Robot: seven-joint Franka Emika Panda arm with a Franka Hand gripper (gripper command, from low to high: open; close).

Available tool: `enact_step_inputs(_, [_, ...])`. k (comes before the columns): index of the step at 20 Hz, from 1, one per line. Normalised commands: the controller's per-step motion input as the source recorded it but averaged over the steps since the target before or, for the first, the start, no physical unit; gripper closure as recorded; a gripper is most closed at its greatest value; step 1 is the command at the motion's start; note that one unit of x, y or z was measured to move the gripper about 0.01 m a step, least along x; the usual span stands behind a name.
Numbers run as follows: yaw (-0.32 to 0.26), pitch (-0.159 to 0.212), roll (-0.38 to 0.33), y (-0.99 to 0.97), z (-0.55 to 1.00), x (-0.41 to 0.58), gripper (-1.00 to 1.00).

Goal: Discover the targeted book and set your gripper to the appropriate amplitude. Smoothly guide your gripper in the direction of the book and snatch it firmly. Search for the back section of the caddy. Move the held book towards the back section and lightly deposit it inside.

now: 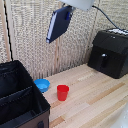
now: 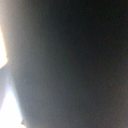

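One flat dark navy-blue hardcover book [image 1: 59, 23] hangs tilted in the upper middle of the exterior view, high above the table, its top end meeting the white end of the robot arm [image 1: 81, 4] at the frame's top edge. The gripper itself is mostly cropped out there, but its fingers pinch the book. Below stand one red plastic cup [image 1: 62, 92] and, just to its left, one shallow blue bowl [image 1: 42, 85], both on a pale wooden plank table [image 1: 95, 100]. One large black fabric caddy [image 1: 20, 102] with soft dividers fills the lower left corner; its back section [image 1: 12, 77] is well below and left of the book. One rigid black box-shaped machine [image 1: 109, 52] sits at the right. A woven beige screen [image 1: 30, 35] backs the scene. The wrist view shows only a blurred dark surface [image 2: 75, 60] filling the frame, with a pale glow along one edge.
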Motion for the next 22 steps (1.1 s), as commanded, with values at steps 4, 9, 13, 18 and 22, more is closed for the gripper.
enact_step_inputs(4, [-0.06, 0.028, -0.005, 0.9, 0.14, 0.152, 1.0])
enact_step_inputs(9, [-0.058, 0.019, -0.007, 0.92, 0.09, 0.188, 1.0])
enact_step_inputs(13, [-0.086, -0.015, -0.024, 0.89, 0.24, 0.205, 1.0])
enact_step_inputs(18, [-0.11, -0.039, -0.041, 0.84, 0.37, 0.18, 1.0])
enact_step_inputs(22, [-0.095, -0.016, -0.032, 0.87, 0.33, 0.2, 1.0])
